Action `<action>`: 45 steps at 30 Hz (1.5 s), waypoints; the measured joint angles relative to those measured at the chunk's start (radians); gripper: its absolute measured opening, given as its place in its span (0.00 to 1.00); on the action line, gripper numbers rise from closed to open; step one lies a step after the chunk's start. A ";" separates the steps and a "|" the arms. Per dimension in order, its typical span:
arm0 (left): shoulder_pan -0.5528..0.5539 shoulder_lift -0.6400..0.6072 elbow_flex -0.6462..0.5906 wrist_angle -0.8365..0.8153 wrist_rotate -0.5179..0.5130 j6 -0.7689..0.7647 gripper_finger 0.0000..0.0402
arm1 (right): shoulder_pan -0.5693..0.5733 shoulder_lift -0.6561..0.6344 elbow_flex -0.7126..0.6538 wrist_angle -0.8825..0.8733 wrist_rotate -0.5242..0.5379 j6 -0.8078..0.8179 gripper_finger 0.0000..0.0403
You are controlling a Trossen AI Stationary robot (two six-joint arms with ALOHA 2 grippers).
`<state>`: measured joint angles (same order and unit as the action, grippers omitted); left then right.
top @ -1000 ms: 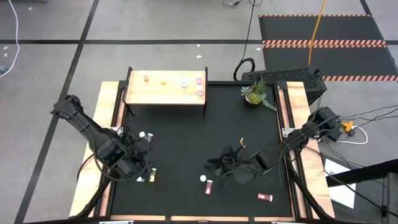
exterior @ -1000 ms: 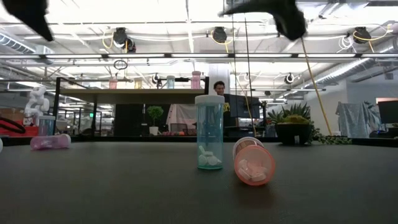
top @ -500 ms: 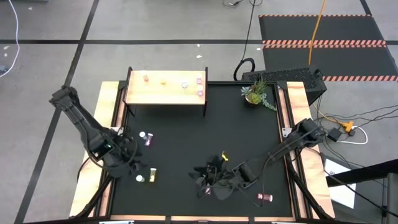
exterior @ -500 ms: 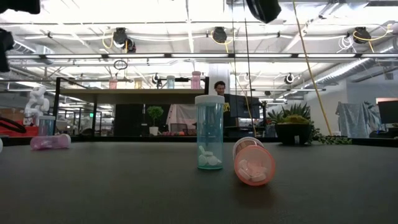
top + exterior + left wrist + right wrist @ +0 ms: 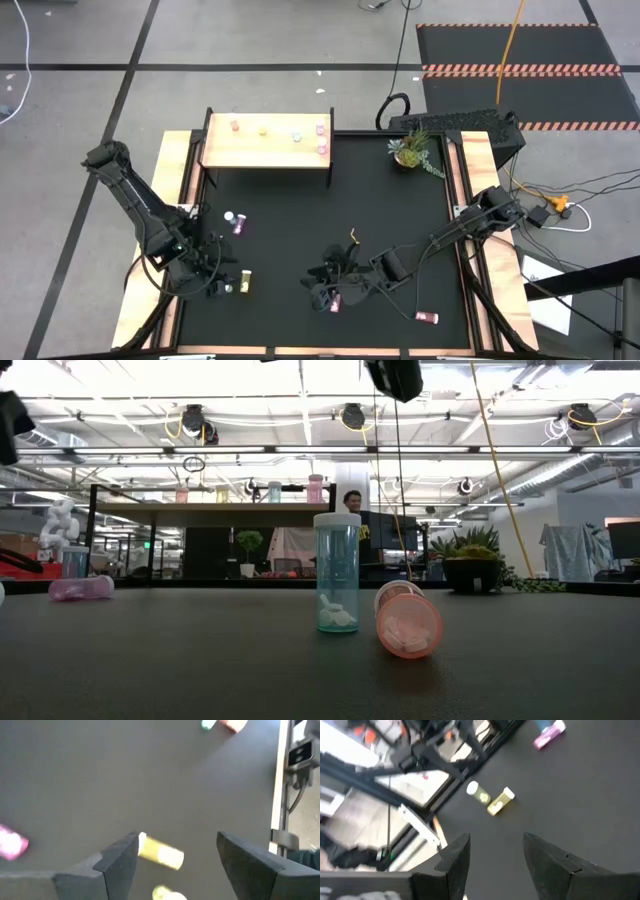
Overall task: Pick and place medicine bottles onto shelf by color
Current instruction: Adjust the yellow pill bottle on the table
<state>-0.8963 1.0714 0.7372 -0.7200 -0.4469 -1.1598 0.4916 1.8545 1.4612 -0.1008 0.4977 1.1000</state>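
My left gripper (image 5: 213, 279) (image 5: 176, 851) is open above the near left of the black table. A yellow bottle (image 5: 160, 853) lies on its side below its fingers, and a second yellow-green bottle (image 5: 167, 893) stands beside it. My right gripper (image 5: 327, 287) (image 5: 495, 854) is open and empty, hovering over the near middle. There a teal bottle (image 5: 337, 572) stands upright and a pink bottle (image 5: 408, 623) lies on its side. The pale wooden shelf (image 5: 265, 152) stands at the far left and carries several small bottles.
A pink bottle (image 5: 238, 226) lies with a white-capped bottle (image 5: 229, 216) on the left of the table. A red bottle (image 5: 427, 317) lies near the front right. A potted plant (image 5: 410, 152) stands at the far right. Wooden rails (image 5: 480, 200) run along both sides.
My right gripper has moved toward the table's left and near edge, and now hovers over the teal and pink bottles. My left gripper has shifted a little toward the near edge, over the yellow bottles. No bottle has moved.
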 joint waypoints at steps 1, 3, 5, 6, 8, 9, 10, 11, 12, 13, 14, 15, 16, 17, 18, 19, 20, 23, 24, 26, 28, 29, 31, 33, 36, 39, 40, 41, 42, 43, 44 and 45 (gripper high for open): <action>0.000 0.004 0.000 0.019 -0.018 0.016 0.68 | -0.007 -0.002 0.000 -0.002 -0.033 -0.014 0.43; 0.003 0.013 0.000 0.066 -0.067 0.068 0.69 | -0.015 -0.012 0.000 -0.015 -0.093 -0.037 0.43; 0.017 0.020 0.000 0.112 -0.108 0.135 0.70 | -0.022 -0.027 0.000 -0.017 -0.136 -0.063 0.43; 0.025 0.022 0.000 0.145 -0.127 0.173 0.70 | -0.022 -0.037 0.000 -0.032 -0.137 -0.076 0.43; 0.053 0.022 0.000 0.225 -0.138 0.232 0.69 | -0.019 -0.061 0.000 -0.081 -0.132 -0.106 0.43; 0.070 0.022 0.001 0.259 -0.130 0.256 0.69 | -0.019 -0.071 0.000 -0.111 -0.132 -0.114 0.43; 0.088 0.021 0.005 0.286 -0.109 0.282 0.68 | -0.018 -0.083 0.000 -0.144 -0.131 -0.116 0.43; 0.103 0.021 0.013 0.311 -0.082 0.309 0.67 | -0.018 -0.093 0.000 -0.181 -0.131 -0.118 0.43; 0.114 0.021 0.027 0.318 -0.061 0.337 0.66 | -0.018 -0.101 0.000 -0.212 -0.131 -0.118 0.43; 0.121 0.021 0.039 0.316 -0.053 0.363 0.65 | -0.018 -0.110 0.000 -0.237 -0.134 -0.118 0.43; 0.120 0.020 0.048 0.311 -0.050 0.390 0.63 | -0.018 -0.118 0.000 -0.269 -0.136 -0.120 0.43; 0.120 0.020 0.056 0.308 -0.048 0.425 0.61 | -0.018 -0.126 0.000 -0.305 -0.138 -0.121 0.43; 0.117 0.020 0.061 0.307 -0.043 0.466 0.59 | -0.016 -0.132 0.000 -0.339 -0.146 -0.121 0.43; 0.114 0.021 0.068 0.305 -0.038 0.509 0.57 | -0.014 -0.136 0.000 -0.367 -0.158 -0.122 0.43; 0.109 0.021 0.073 0.305 -0.029 0.548 0.56 | -0.013 -0.139 0.000 -0.390 -0.163 -0.122 0.43; 0.105 0.020 0.078 0.306 -0.017 0.578 0.54 | -0.010 -0.139 0.000 -0.408 -0.163 -0.124 0.43; 0.102 0.020 0.080 0.307 0.004 0.596 0.53 | -0.006 -0.139 0.000 -0.418 -0.163 -0.129 0.44; 0.081 0.020 0.080 0.271 0.074 0.585 0.52 | 0.006 -0.139 0.000 -0.415 -0.162 -0.174 0.44; 0.067 0.020 0.080 0.234 0.097 0.558 0.52 | 0.009 -0.139 0.000 -0.414 -0.161 -0.187 0.44; 0.030 0.021 0.080 0.152 0.129 0.492 0.54 | 0.014 -0.137 -0.008 -0.404 -0.160 -0.207 0.44; -0.011 0.021 0.080 0.080 0.137 0.422 0.57 | 0.015 -0.137 -0.027 -0.385 -0.159 -0.228 0.44; -0.029 0.021 0.080 0.052 0.137 0.391 0.59 | 0.015 -0.137 -0.038 -0.365 -0.159 -0.236 0.44; -0.058 0.021 0.080 0.015 0.137 0.342 0.64 | 0.014 -0.137 -0.066 -0.322 -0.159 -0.256 0.44; -0.085 0.021 0.080 -0.012 0.140 0.304 0.68 | 0.008 -0.136 -0.099 -0.253 -0.158 -0.287 0.44; -0.127 0.021 0.077 -0.024 0.139 0.287 0.74 | -0.004 -0.136 -0.152 -0.141 -0.158 -0.322 0.44; -0.163 0.022 0.056 -0.026 0.126 0.275 0.75 | -0.014 -0.135 -0.190 -0.052 -0.159 -0.328 0.44; -0.172 0.022 0.047 -0.027 0.118 0.265 0.75 | -0.014 -0.135 -0.203 -0.026 -0.158 -0.328 0.44; -0.181 0.022 0.037 -0.028 0.104 0.250 0.74 | -0.015 -0.135 -0.214 -0.010 -0.159 -0.327 0.44; -0.188 0.022 0.029 -0.028 0.089 0.231 0.73 | -0.014 -0.135 -0.224 -0.003 -0.159 -0.328 0.44; -0.194 0.022 0.021 -0.029 0.072 0.214 0.72 | -0.014 -0.135 -0.231 0.004 -0.159 -0.328 0.44; -0.199 0.022 0.013 -0.028 0.056 0.199 0.71 | -0.011 -0.135 -0.236 0.015 -0.160 -0.327 0.44; -0.205 0.022 0.005 -0.021 0.042 0.186 0.69 | -0.007 -0.135 -0.240 0.020 -0.159 -0.323 0.44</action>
<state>-1.1009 1.0935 0.7421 -0.7412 -0.4047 -0.9737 0.4851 1.7195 1.2209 -0.0804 0.3384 0.7767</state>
